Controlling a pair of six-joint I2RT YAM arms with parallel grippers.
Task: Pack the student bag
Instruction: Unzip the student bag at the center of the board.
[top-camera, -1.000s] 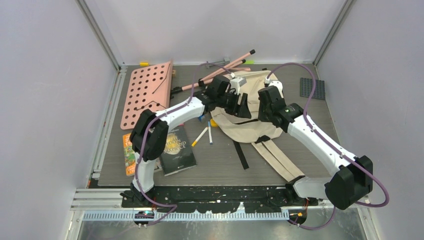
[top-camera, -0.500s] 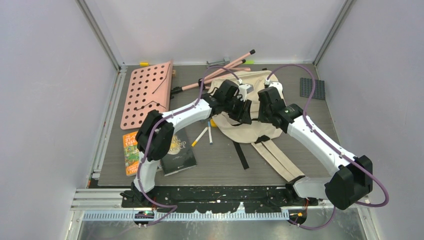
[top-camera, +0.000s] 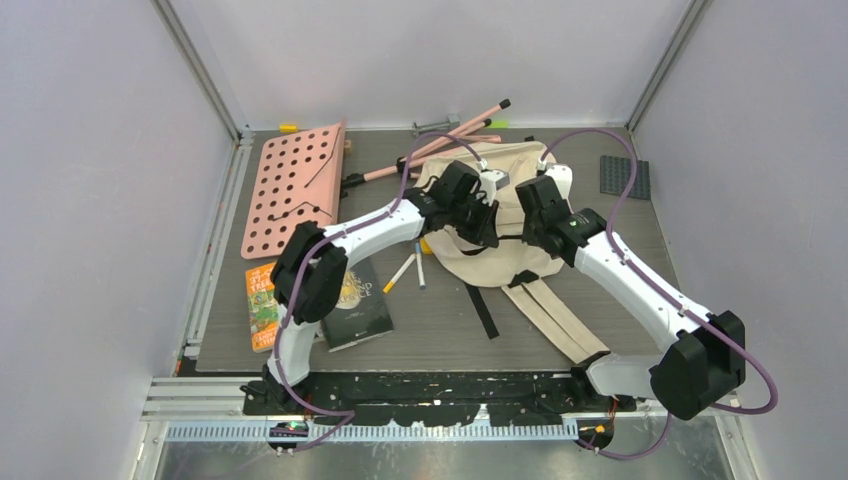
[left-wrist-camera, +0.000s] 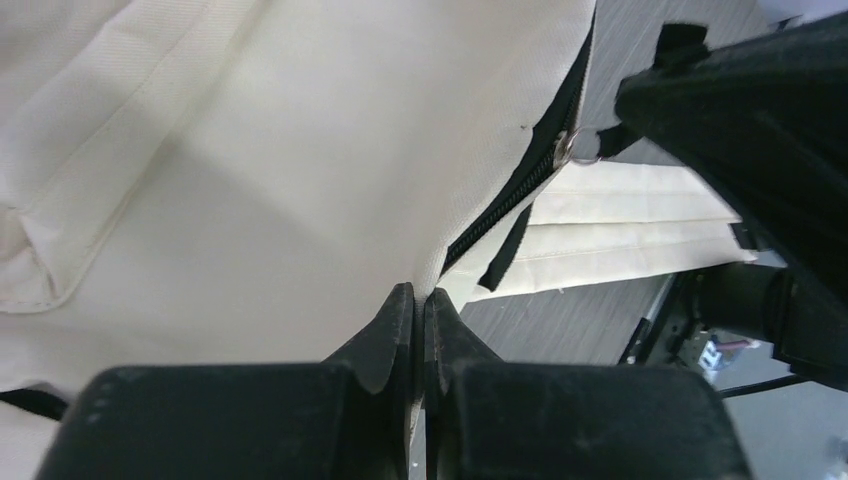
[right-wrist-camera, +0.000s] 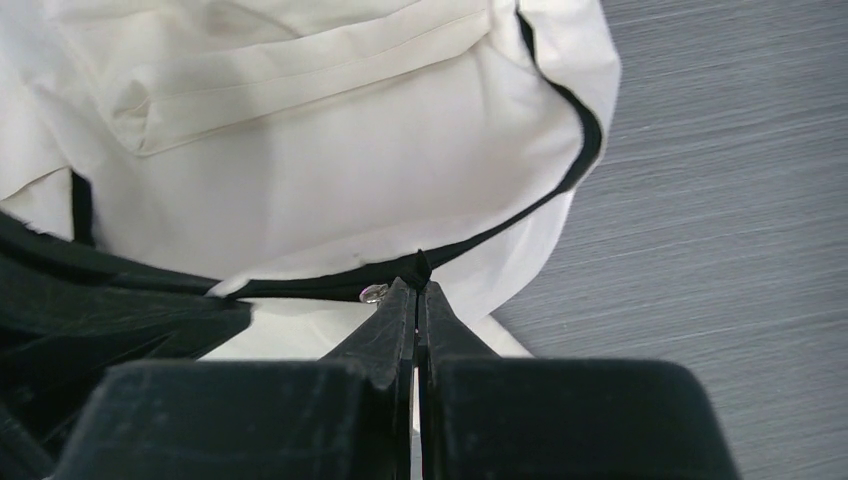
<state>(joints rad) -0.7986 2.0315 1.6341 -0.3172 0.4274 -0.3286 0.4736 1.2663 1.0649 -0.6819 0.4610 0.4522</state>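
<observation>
1. Since a second ago my left gripper (left-wrist-camera: 421, 297) has come down a little over the student bag (top-camera: 490, 262); its jaws stood apart then and are pressed together now; the right arm has hardly shifted.
2. Left gripper: jaws closed to a hairline; the tips sit on the cream cloth edge just beside the black zip (left-wrist-camera: 515, 190), and the fabric appears pinched between them; metal zip pull (left-wrist-camera: 566, 148) lies further along the zip, apart from my tips.
3. Right gripper: jaws likewise closed tight; the tips meet on a black point of the zip tape at the bag's rim, and seem to nip it; a small metal ring shows just left of the tips.
4. The two grippers face each other across the bag's upper part, near one another but not touching.
5. Student bag: lies flat on the grey table (right-wrist-camera: 720, 200), centre-right, beneath both wrists; its cream shoulder straps (top-camera: 555, 315) trail toward the right arm's base; a black webbing strap (top-camera: 482, 310) lies beside them.
6. Left of the bag: two pens (top-camera: 405, 272) on the table, well apart from my fingers; a dark book (top-camera: 355, 300) and a colourful book (top-camera: 262, 305) nearer my left base; a pink pegboard (top-camera: 293, 185) at far left.
7. Behind the bag: pink rods (top-camera: 450, 135), crossed; a grey studded plate (top-camera: 625, 177) at far right.
</observation>
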